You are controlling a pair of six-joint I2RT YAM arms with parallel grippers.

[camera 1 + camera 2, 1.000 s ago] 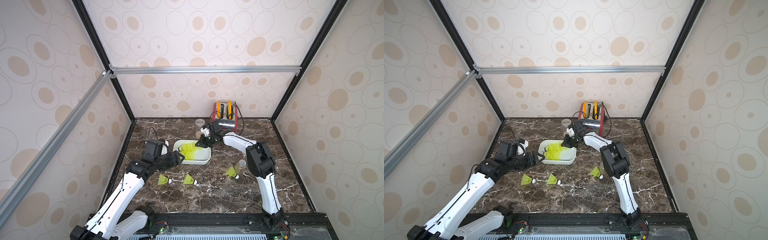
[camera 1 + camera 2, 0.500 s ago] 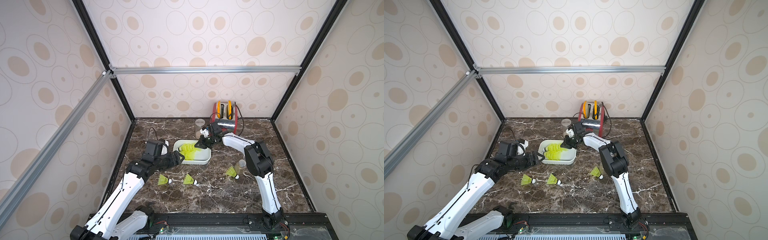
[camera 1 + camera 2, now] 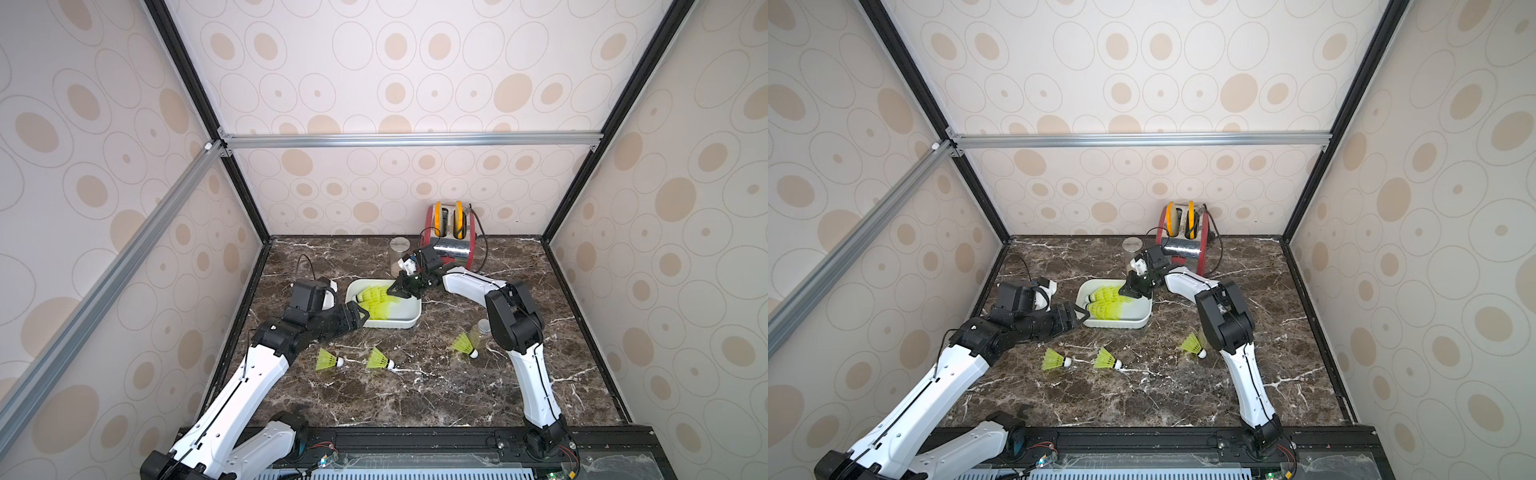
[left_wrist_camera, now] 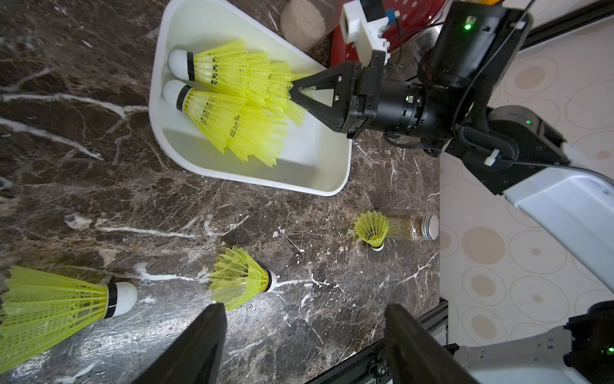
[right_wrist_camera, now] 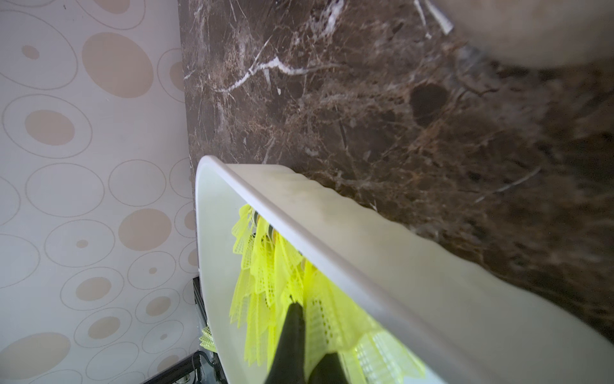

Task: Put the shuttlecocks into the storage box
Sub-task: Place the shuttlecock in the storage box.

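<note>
In both top views the white storage box (image 3: 395, 323) holds a pile of shuttlecocks (image 3: 374, 300). Three more lie outside on the table (image 3: 415, 386).

In the left wrist view the left gripper (image 4: 302, 307) is wide open and empty. The right gripper (image 4: 294, 89) is pinched shut, with its tip against the pile.

In the right wrist view that shut tip sits by the yellow skirts.

I am looking into a lab test booth dressed as a kitchen: wallpapered panels (image 3: 395, 83) and aluminium rails (image 3: 407, 139) are boxing in a marble desk (image 3: 415, 395), with a red toaster (image 3: 451, 245) sitting just right of centre frame.

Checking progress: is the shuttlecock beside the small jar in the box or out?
Out: the shuttlecock rests on the marble, apart from the storage box.
</note>
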